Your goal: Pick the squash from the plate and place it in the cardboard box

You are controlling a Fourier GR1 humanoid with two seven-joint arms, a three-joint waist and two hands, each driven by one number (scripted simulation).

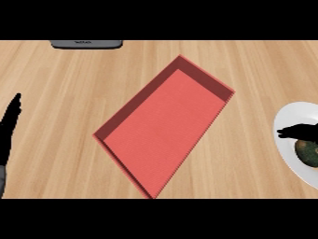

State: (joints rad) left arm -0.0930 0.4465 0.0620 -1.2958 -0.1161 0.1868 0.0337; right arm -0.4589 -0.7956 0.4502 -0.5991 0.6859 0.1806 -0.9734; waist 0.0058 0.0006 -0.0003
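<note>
Left robot hand (2,135) rests at the near-left edge of the light wooden counter (58,93), fingers straight and up, holding nothing; a grey flat device (87,44) lies at the far edge. Centre: the shallow red-lined cardboard box (162,128), empty. Right: the right robot hand (311,132) is spread wide over the dark green squash (312,153) on the round white plate (291,122), not yet closed on it, so the reach-and-grasp step is in hand; next move calls for lowering, closing round the squash, then carrying left to the box.

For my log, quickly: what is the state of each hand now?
Left hand: open, resting, holding nothing.
Right hand: over the squash; open, not yet closed on it.
</note>
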